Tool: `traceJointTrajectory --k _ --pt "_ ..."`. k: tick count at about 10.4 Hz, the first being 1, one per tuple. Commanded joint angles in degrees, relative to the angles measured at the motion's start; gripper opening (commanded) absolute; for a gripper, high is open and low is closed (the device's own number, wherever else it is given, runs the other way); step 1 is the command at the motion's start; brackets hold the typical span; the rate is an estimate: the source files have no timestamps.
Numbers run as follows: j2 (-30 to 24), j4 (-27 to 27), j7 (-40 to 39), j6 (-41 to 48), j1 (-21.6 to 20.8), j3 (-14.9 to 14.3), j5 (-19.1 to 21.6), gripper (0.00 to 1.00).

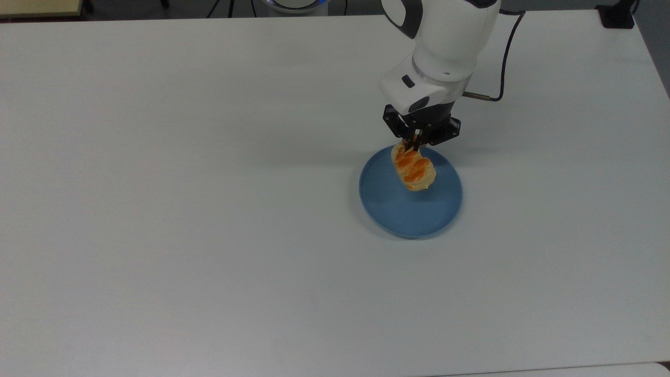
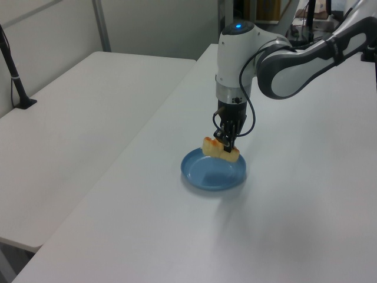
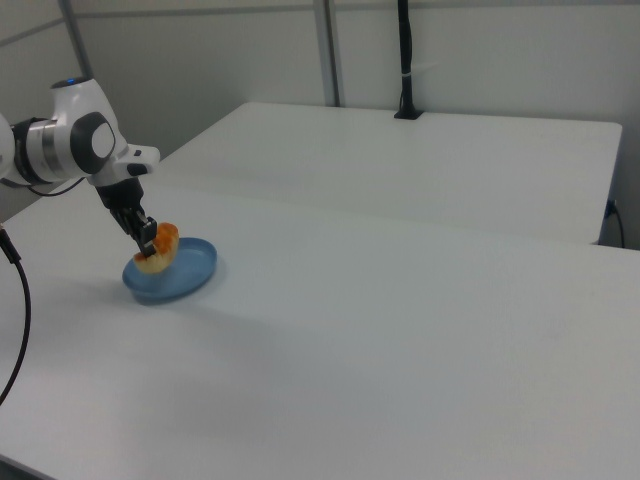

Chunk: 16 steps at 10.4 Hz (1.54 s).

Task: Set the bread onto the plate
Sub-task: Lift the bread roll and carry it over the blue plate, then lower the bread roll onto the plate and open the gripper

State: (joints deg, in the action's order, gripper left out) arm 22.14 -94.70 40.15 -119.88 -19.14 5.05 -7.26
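The bread [image 1: 413,169], a pale bun with glossy orange lumps on top, hangs in the air above the blue plate [image 1: 390,209]. My gripper [image 1: 414,145] is shut on the bun's far end. In the left view the bread [image 2: 220,148] is held clear of the plate [image 2: 206,175], over its far half. The right view shows the bread [image 3: 159,247] tilted in my gripper [image 3: 146,243], just over the plate [image 3: 190,273].
The white table [image 1: 209,209] stretches wide on all sides of the plate. A second white table [image 2: 70,112] stands alongside it across a narrow gap. A black cable [image 1: 505,57] trails from the arm's wrist.
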Motion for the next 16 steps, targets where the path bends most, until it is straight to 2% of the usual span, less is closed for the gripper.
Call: traceJointTrajectory --k 1,3,4,5,6,7,8,9,10,12,14,16 --pt "2.6 0.8 4.2 -3.0 -0.5 -0.2 -0.4 0.03" --pt "4.3 0.8 6.7 -5.6 -0.5 -0.2 -1.0 0.03" --pt "5.4 0.8 6.7 -5.7 -0.8 -0.2 -1.2 0.14" --pt "5.6 0.8 6.6 -5.8 -0.8 -0.2 -1.3 0.29" --pt "6.2 0.8 6.4 -5.8 -0.8 -0.2 -1.4 0.55" --pt "6.2 0.9 6.3 -5.8 -0.5 -0.2 -2.6 0.68" --pt "6.1 1.0 6.0 -5.8 -0.5 -0.2 -2.9 0.94" --pt "5.5 1.6 5.9 -5.6 -0.5 -0.2 -3.0 1.0" --pt "5.0 3.7 5.9 -5.0 -0.5 -0.2 -2.9 1.0" --pt "2.5 4.3 5.8 -4.1 -0.3 -0.3 -2.9 1.0" --pt "-0.2 4.3 4.5 -1.3 2.6 -0.3 -3.0 1.0" --pt "-3.6 4.3 -4.7 5.1 6.1 -0.3 -2.8 1.0"
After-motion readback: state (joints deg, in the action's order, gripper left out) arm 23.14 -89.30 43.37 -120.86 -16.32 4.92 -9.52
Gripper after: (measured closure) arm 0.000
